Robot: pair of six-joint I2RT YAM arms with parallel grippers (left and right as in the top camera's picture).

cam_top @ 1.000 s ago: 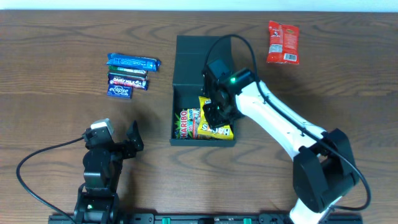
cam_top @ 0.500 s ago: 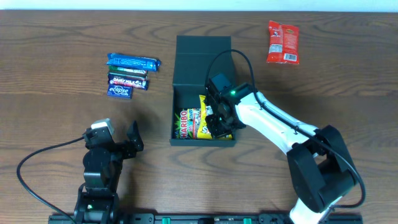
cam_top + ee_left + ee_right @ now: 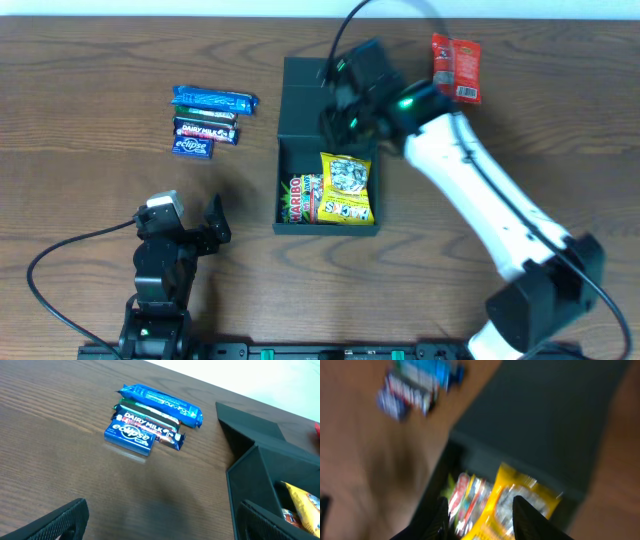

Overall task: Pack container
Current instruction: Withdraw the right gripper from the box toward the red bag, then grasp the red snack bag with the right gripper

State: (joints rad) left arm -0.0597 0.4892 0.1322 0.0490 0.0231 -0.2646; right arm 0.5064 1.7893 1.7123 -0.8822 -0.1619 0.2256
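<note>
Right gripper [image 3: 342, 108]: jaws apart with nothing between them; the right wrist view is blurred, but both fingers [image 3: 442, 517] show with a clear gap.
Left gripper [image 3: 162, 512]: wide open and empty, low over the bare table [image 3: 90, 180].
Container [image 3: 327, 228]: a dark box with its mouth facing up. It sits just below the right gripper and on that gripper's near side. For the left gripper it is ahead and to the right.
Flap lid [image 3: 303, 95]: folded back, sloping down to the table, and joined to the box's far wall. The right gripper hovers over it.
Inside: a yellow packet [image 3: 346, 188] lies flat beside a sweets packet [image 3: 300, 198], both under the right gripper's near side.
Pointing: with box and flap taken together, the long axis runs from the table's near edge to its far edge, in line with the left gripper's reach.
Handling, as a judgement: the container looks stiff, light and matte, so unlikely to slip. The thin side walls suit a pinch, and the flap's free far edge is the likely hold for folding it shut.
Outside: a blue bar [image 3: 213, 99], a chocolate bar [image 3: 205, 131] and a gum pack [image 3: 193, 147] lie ahead of the left gripper. A red packet [image 3: 455, 68] lies to the right gripper's right.
</note>
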